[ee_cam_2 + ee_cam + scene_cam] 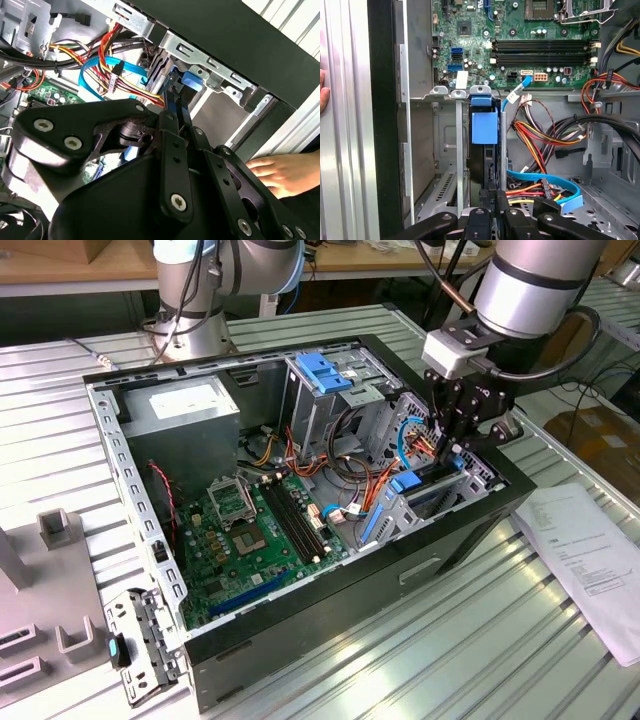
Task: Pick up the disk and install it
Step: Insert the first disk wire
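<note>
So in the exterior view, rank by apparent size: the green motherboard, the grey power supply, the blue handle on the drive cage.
1. green motherboard
2. grey power supply, clearly smaller
3. blue handle, smallest

The power supply sits farther back, so its look may understate it.

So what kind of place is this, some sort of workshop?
Probably a robotics lab or test bench. An opened computer case lies on a ribbed metal table, a robot arm's gripper reaches into it, and wooden workbenches stand behind.
</note>
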Action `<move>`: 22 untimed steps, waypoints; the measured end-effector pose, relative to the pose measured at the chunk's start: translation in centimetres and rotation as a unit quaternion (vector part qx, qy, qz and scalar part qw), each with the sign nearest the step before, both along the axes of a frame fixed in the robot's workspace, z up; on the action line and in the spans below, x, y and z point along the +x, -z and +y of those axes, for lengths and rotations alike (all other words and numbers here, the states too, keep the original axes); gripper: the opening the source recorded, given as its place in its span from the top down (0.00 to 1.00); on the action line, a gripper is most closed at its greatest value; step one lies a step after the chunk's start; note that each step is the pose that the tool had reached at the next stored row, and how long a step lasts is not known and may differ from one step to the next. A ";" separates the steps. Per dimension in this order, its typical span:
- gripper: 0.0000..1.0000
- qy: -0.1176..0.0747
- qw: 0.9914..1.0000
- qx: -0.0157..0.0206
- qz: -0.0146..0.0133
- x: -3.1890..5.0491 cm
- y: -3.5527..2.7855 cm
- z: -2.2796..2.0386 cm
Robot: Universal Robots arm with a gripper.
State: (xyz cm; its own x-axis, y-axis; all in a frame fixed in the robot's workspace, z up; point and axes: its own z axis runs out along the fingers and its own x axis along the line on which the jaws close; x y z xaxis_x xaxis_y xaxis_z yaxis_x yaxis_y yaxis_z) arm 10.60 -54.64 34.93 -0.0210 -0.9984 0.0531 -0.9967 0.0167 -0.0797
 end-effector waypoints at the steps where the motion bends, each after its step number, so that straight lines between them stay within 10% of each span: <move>1: 0.84 0.000 1.000 0.002 0.000 0.00 0.03 0.00; 17: 0.84 0.001 1.000 0.012 0.001 0.00 1.05 0.00; 22: 0.78 0.001 1.000 0.011 0.000 0.00 -0.56 0.00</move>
State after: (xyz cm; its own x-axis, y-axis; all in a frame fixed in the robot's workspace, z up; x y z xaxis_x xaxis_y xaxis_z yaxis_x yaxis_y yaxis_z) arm 10.60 -54.64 35.49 -0.0238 -0.9993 0.0303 -0.9967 0.0213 -0.0789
